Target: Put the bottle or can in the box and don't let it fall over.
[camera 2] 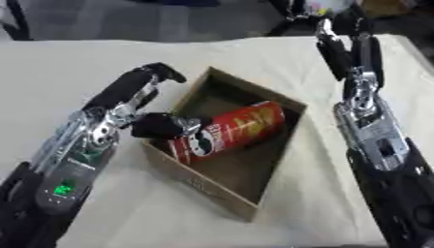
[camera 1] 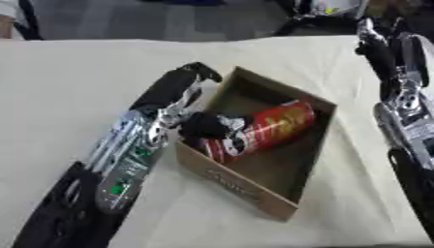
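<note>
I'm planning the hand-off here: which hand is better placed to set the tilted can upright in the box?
Left. The left hand is already at the red can, which lies tilted inside the cardboard box. The right hand is out past the box's far right, touching nothing.

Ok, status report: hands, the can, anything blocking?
Left robot hand above red can. Can tilted inside cardboard box, not upright. Right robot hand raised, clear. Nothing blocking.

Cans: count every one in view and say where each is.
1. The red can lies tilted inside the cardboard box, with the left robot hand at its end. None seems hidden.
</note>
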`<action>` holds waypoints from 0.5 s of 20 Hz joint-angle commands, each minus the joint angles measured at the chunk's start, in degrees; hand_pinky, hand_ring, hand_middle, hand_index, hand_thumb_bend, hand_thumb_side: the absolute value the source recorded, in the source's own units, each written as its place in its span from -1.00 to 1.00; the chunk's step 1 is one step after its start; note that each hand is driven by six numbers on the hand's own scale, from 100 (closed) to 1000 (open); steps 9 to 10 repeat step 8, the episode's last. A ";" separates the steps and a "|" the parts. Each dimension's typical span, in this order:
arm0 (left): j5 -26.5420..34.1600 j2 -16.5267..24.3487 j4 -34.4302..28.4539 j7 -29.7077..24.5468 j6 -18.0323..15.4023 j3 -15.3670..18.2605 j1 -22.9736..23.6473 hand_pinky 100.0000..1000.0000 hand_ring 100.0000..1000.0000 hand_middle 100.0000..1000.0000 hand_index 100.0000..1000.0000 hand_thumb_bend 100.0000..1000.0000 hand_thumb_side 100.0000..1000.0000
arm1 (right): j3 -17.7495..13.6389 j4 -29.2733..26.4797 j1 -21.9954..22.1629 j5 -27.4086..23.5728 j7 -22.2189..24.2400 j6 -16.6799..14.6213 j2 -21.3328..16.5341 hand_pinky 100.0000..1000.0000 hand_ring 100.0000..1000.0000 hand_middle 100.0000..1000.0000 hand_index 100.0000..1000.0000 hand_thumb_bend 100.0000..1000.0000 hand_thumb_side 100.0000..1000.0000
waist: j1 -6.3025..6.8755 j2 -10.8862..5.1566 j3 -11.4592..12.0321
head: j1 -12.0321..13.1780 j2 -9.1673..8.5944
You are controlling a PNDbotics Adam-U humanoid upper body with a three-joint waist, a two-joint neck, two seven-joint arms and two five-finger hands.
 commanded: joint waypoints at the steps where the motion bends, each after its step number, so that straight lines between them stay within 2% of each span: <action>1: -0.19 1.63 -4.41 2.23 1.16 3.07 -1.10 0.23 0.71 0.63 0.58 -0.28 0.00 | -0.74 -1.58 -0.81 0.63 -0.23 -0.14 -1.49 0.32 0.99 1.00 1.00 -1.00 0.02 | -0.04 -2.18 0.07 | -1.10 0.31; 4: 2.83 2.75 -8.45 6.66 2.49 6.51 -0.76 0.10 0.67 0.66 0.56 -0.57 0.13 | -0.88 -1.83 -0.74 0.89 -0.24 -0.11 -1.58 0.32 0.98 1.00 1.00 -1.00 0.02 | -0.16 -2.47 0.30 | -1.50 0.41; 6: 6.29 3.81 -10.94 10.87 3.02 8.91 -0.13 0.03 0.65 0.67 0.57 -0.69 0.17 | -0.92 -2.01 -0.77 1.00 -0.21 -0.13 -1.53 0.32 0.98 1.00 1.00 -1.00 0.02 | -0.28 -2.69 0.49 | -1.59 0.40; 8: 10.42 5.39 -12.81 16.02 3.41 11.48 0.89 -0.03 0.60 0.68 0.56 -0.73 0.14 | -0.96 -2.17 -0.78 1.18 -0.17 -0.11 -1.68 0.32 0.98 1.00 1.00 -1.00 0.01 | -0.40 -2.92 0.73 | -1.88 0.57; 10: 10.42 5.39 -12.81 16.02 3.41 11.48 0.89 -0.03 0.60 0.68 0.56 -0.73 0.14 | -0.96 -2.17 -0.78 1.18 -0.17 -0.11 -1.68 0.32 0.98 1.00 1.00 -1.00 0.01 | -0.40 -2.92 0.73 | -1.88 0.57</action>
